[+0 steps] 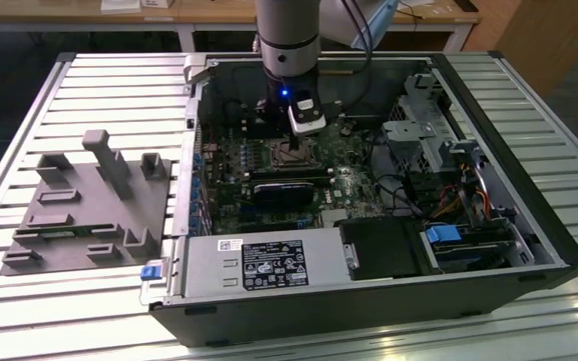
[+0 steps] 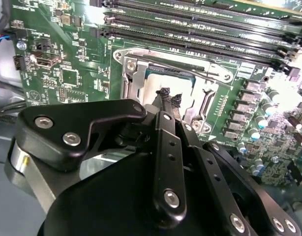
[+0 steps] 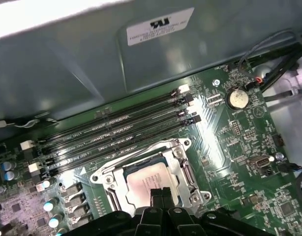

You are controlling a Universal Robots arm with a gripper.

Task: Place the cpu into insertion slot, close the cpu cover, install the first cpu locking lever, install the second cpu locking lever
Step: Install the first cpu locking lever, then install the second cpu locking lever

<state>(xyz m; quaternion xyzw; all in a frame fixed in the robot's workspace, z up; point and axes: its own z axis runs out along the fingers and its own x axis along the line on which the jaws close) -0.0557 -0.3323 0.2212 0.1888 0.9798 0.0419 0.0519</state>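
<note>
Exterior view first: the arm reaches down into an open computer case that lies on a slatted metal table, and the gripper hangs just above the insertion slot on the green motherboard. On the exterior view's left, right beside the case, a grey fixture block rests on the table. A grey power supply with a label sits at the near edge of the case.

Both wrist views look along the black fingers toward the socket. In the second wrist view the fingers run together to a narrow tip, with the gripper directly over the cpu; the tips look pressed together with nothing between them, though whether they touch the chip cannot be told from this angle. The cpu lies flat inside the insertion slot, its silvery top showing through the square opening of the cpu cover, which lies down over the socket as a metal frame.

The first wrist view shows the same layout: the cpu seated in the insertion slot, framed by the cpu cover, the gripper just at its edge. Four long black memory slots run beside the socket, and a round coin battery sits further along the motherboard.
</note>
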